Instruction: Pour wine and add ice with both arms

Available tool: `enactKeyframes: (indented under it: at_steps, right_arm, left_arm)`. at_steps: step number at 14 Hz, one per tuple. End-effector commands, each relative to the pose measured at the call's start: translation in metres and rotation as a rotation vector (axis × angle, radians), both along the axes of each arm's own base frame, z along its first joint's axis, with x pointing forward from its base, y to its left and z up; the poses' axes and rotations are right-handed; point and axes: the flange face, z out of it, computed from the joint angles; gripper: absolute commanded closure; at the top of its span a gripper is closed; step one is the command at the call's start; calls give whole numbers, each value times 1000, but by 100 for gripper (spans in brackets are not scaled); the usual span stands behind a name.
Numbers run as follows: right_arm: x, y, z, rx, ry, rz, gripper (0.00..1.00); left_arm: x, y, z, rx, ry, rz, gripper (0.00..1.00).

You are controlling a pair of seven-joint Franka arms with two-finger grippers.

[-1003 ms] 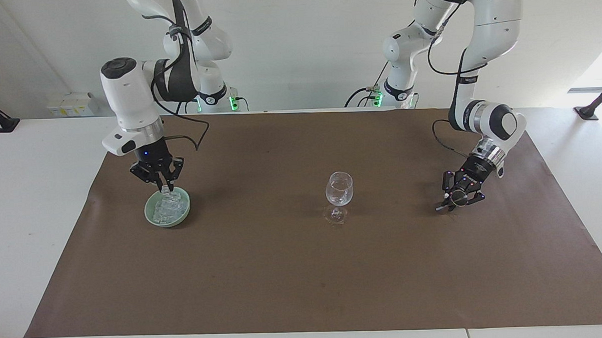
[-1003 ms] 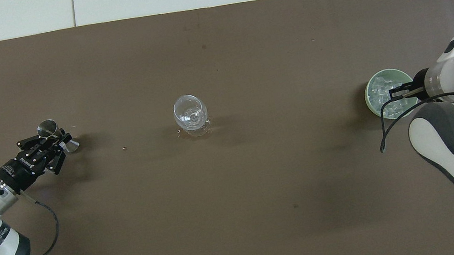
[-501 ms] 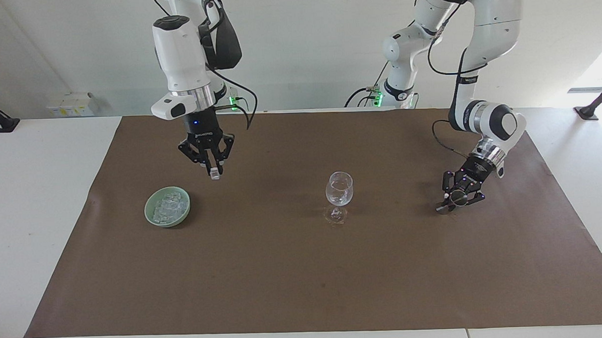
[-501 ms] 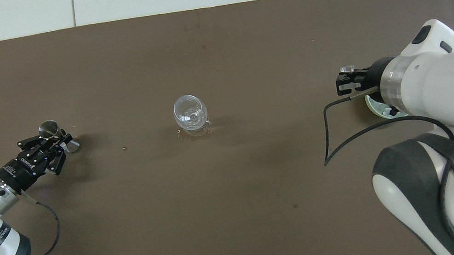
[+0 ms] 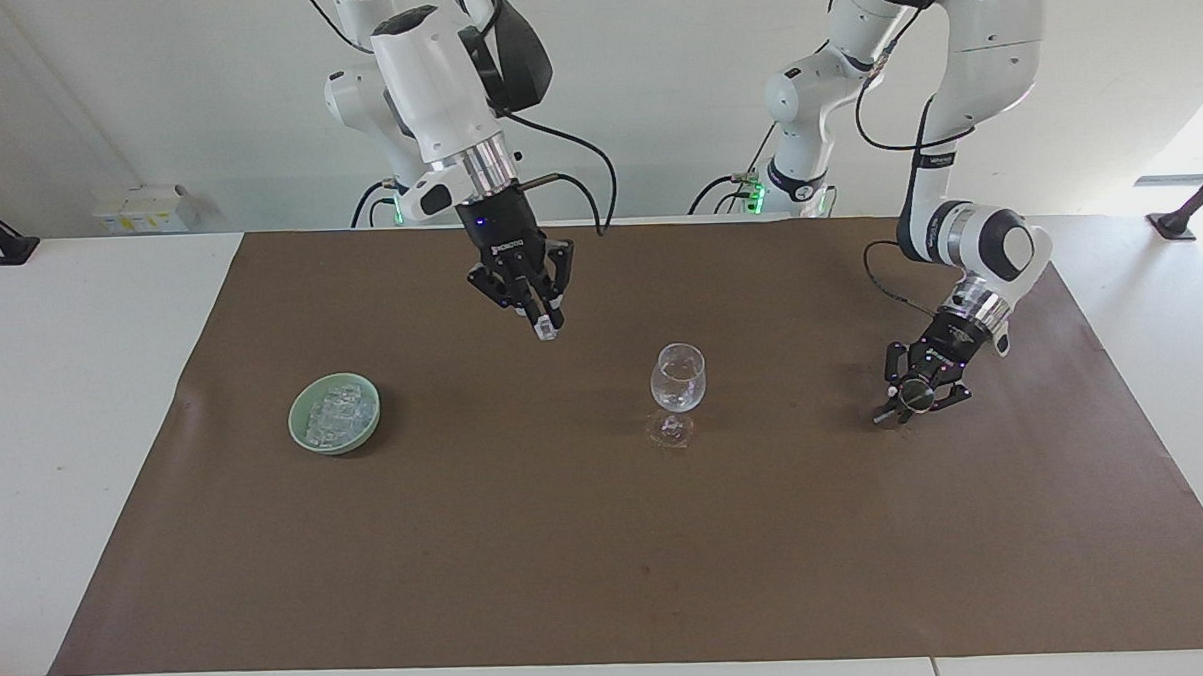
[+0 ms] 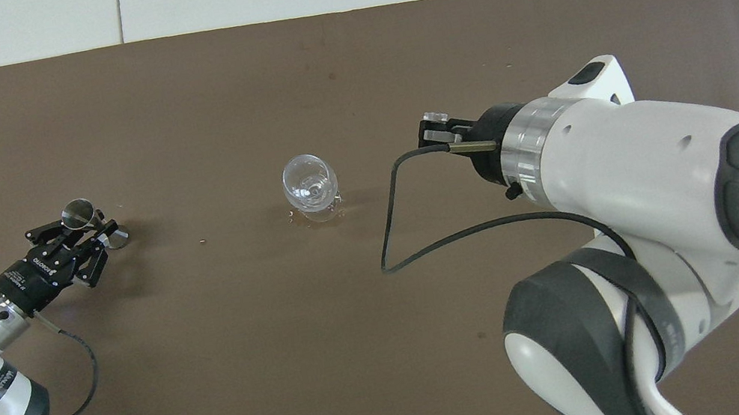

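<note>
**tabletop_tom:** Since the earlier frame the right gripper had swung away from the green bowl and was up in the air over the bare brown mat, between bowl and wine glass. It showed upper middle in the facing view, clamped on one ice cube at its fingertips. In the overhead view that cube poked out past the black fingers, right of center.

**grip_nerd:** And the rest of the ice?

**tabletop_tom:** Piled in the bowl, left of center in the facing view, toward the right arm's end of the table. The big white arm hid it from overhead.

**grip_nerd:** What about the left gripper?

**tabletop_tom:** Low at the mat, right side of the facing view, wrapped around a small metal jigger. Honestly I couldn't tell whether it was squeezing it or letting go. That arm barely shifted. The glass stood upright mid-mat, well apart from both grippers.
</note>
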Motion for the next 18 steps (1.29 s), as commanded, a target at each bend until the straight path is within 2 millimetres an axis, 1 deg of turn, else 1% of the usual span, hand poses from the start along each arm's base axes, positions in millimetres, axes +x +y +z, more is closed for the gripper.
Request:
enactKeyframes:
  at_steps: [1,2,4,5,6,7,8,10,11,14,16,18]
  right_arm:
    - [-6,29,-3,70,36,-40,100]
    - [-11,45,-7,88,53,-46,100]
    - [-12,71,-11,144,44,-63,100]
    - [-12,78,-12,154,42,-61,100]
    - [-13,79,-12,153,42,-58,100]
    - [-17,86,-12,153,44,-46,100]
    - [-21,98,-19,159,48,-32,100]
    - [-18,103,-25,172,26,-30,100]
    - [-19,104,-25,167,21,-26,100]
    - [-18,105,-29,163,25,-25,99]
    - [-22,114,-34,159,31,-8,90]
    - [-19,114,-33,174,7,-13,85]
  left_arm:
    - [0,5,-2,4,-12,9,0]
    - [1,4,-2,6,-13,9,0]
    - [2,6,0,11,-16,0,0]
    - [2,6,0,22,-15,-17,0]
    - [1,8,0,39,-15,-49,0]
    - [-2,18,0,64,-13,-70,0]
    - [-3,24,0,89,-12,-99,0]
    - [4,27,10,153,-25,-170,0]
    - [9,28,17,188,-35,-204,0]
    - [26,42,41,341,-79,-348,0]
    - [39,49,64,475,-113,-475,0]
    - [56,56,94,601,-155,-580,0]
